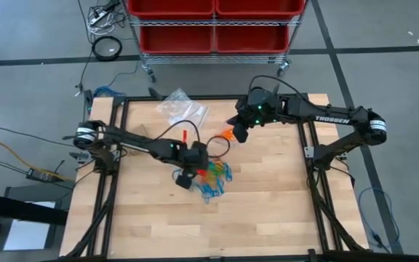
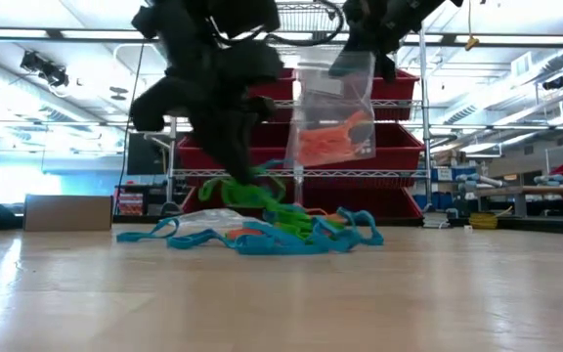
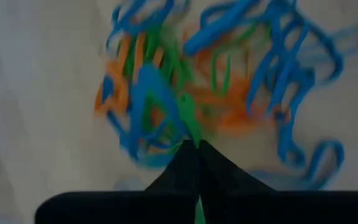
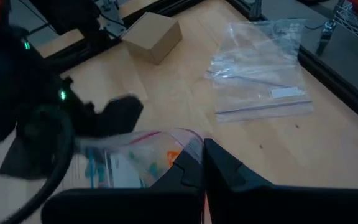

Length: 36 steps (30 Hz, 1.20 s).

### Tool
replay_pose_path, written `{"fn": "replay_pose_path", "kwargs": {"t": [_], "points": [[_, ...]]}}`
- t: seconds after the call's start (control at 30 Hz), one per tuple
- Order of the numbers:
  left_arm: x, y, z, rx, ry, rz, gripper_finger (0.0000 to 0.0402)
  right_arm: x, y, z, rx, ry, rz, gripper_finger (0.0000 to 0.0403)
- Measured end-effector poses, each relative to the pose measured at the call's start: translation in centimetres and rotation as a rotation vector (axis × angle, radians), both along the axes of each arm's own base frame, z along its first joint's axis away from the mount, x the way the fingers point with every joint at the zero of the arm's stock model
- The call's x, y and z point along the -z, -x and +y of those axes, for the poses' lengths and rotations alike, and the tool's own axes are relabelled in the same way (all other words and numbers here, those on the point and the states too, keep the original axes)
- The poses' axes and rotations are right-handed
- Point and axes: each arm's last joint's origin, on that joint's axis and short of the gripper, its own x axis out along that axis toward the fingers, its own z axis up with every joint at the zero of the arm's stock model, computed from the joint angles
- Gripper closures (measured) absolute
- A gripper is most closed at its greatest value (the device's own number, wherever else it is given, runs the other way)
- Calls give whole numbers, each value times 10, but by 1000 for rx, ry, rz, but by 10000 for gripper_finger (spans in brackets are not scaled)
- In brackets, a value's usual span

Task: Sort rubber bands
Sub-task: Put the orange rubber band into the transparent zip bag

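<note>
While the loops lie too tangled for an exact count, the rubber bands [image 1: 211, 178] form one heap of blue, green and orange just below the middle of the table [image 1: 268, 211], with blue the most plentiful in the left wrist view [image 3: 272, 74]. Two dark arms work here. At about nine o'clock from the heap, the left gripper [image 1: 195, 169] is raised over its edge, its fingers [image 3: 194, 168] pinched together on a green band [image 3: 188, 121], which the low view shows stretched up from the pile [image 2: 242, 191]. At roughly one o'clock from the heap, the right gripper [image 1: 237, 131] hangs above the table, its fingers [image 4: 219, 165] clenched on the top edge of one clear bag [image 2: 335, 108] holding orange bands [image 2: 332, 140]. More clear bags [image 1: 182, 108], empty and overlapping so that their number cannot be told, lie at about eleven o'clock, near the far edge. One small cardboard box [image 4: 153, 36] shows in the right wrist view. White lettering on the right arm reads TROSSEN [image 1: 331, 118]. Beyond the table stands one wire rack with red bins [image 1: 213, 25].
</note>
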Motion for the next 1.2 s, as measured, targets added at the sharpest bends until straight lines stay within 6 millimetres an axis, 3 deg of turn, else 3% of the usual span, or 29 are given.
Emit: {"fn": "replay_pose_path", "kwargs": {"t": [0.23, 0.37, 0.5, 0.67, 0.8, 1.0, 1.2], "points": [[20, 24, 12, -92, -12, 122, 394, 0, 0, 1, -5, -2, 1, 403], [45, 36, 16, -117, 179, 120, 377, 0, -1, 2, -13, 1, 2, 403], [52, 40, 16, -168, 236, 58, 321, 0, -1, 2, -15, 3, 2, 403], [37, 38, 17, -232, 227, -43, 231, 0, -1, 2, -21, 3, -1, 403], [26, 36, 14, -233, 249, -122, 192, 0, -1, 3, -25, 5, -4, 403], [19, 26, -8, -138, 299, -239, 204, -1, -2, 6, -40, 13, -9, 403], [21, 17, -20, -122, 302, -320, 251, -1, -3, 6, -40, 14, -13, 403]]}}
